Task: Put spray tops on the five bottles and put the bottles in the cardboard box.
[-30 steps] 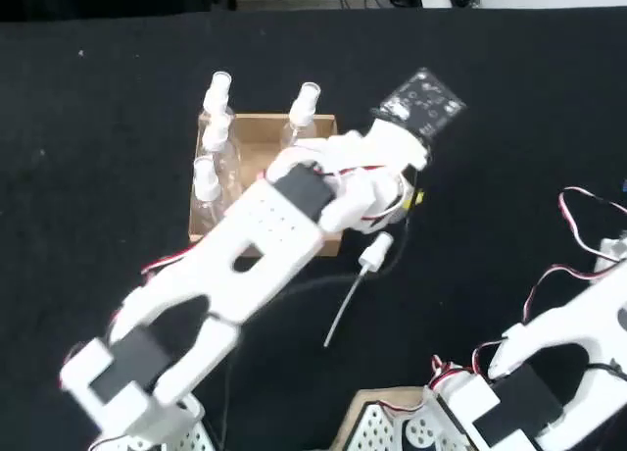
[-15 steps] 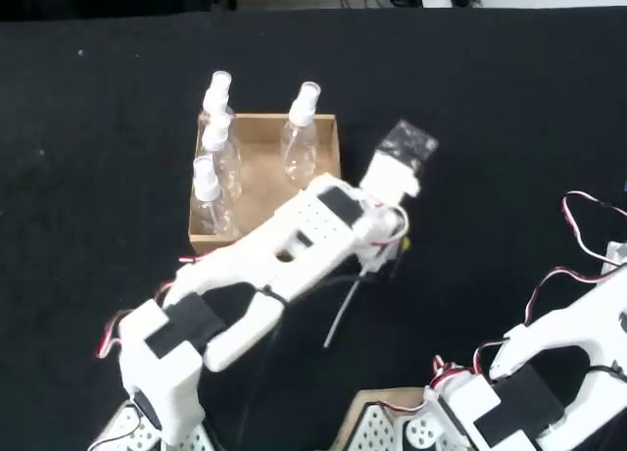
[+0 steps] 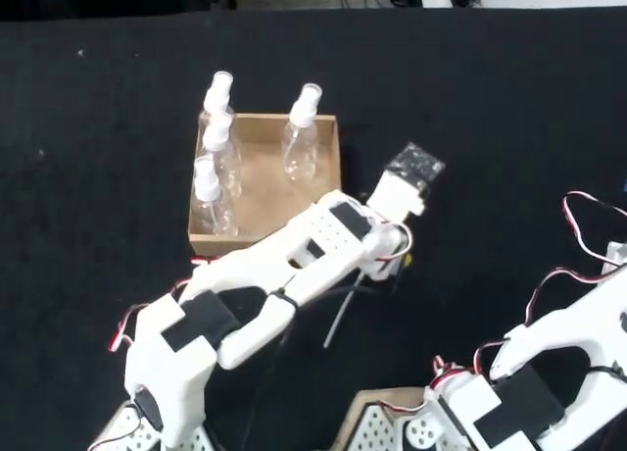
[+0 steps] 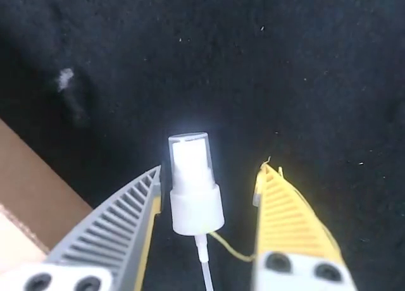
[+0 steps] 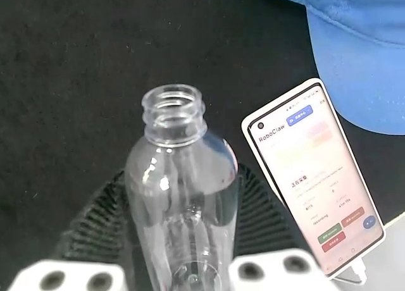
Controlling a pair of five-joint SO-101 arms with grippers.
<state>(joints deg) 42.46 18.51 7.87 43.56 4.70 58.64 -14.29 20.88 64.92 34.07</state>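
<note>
Left hand [image 4: 210,172] is straddling, spread, the spray top [image 4: 195,199] lying on the bench [image 3: 490,127] beside the cardboard box [image 3: 263,188]; right hand [image 5: 182,177] is pinching an uncapped bottle [image 5: 174,117]

The phone [image 5: 313,180] just beside the bottle [image 5: 183,196] shows a screen of app print; mostly too small to read.

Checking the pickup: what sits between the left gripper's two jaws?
Left wrist view: the spray top lies between the left gripper's open jaws, not clamped.
</note>
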